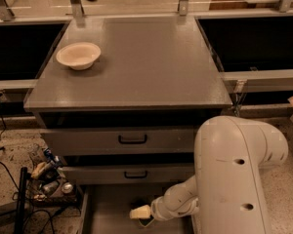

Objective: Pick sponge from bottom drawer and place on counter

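My gripper (139, 212) is down inside the open bottom drawer (105, 213), near its middle, with the arm reaching in from the right. A small dark piece with a greenish edge, apparently the sponge (146, 223), shows just under the gripper's tip and is mostly hidden by it. Whether the gripper touches it I cannot tell. The grey counter (146, 62) tops the cabinet above.
A cream bowl (78, 55) stands on the counter's left side. Two shut drawers with black handles (132, 139) sit above the open one. Cables and small clutter (44, 179) lie on the floor at left. My arm's white housing (234, 174) fills the lower right.
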Tool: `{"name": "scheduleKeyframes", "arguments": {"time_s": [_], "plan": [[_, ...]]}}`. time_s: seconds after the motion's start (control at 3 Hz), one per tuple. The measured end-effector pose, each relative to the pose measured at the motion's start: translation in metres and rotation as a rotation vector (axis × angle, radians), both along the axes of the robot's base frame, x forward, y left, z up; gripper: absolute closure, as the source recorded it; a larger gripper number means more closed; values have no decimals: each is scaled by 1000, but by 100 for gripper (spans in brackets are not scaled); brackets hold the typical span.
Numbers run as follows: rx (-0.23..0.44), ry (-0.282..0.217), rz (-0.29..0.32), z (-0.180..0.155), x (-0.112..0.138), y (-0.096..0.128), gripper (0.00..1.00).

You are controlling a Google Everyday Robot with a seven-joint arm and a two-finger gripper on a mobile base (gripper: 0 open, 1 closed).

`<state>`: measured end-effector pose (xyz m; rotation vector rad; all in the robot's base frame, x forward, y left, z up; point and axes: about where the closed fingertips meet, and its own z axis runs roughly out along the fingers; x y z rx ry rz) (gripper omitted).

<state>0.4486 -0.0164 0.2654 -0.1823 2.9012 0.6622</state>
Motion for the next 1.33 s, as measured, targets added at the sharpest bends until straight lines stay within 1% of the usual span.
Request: {"name": "scheduleKeyframes", "arguments": {"time_s": [0.67, 1.0, 1.33], "plan": [[4, 12, -19, -11, 1, 6, 0], [-6, 13, -57, -34, 8, 24, 0], [-21, 14, -65, -44, 14, 34, 0]]}}
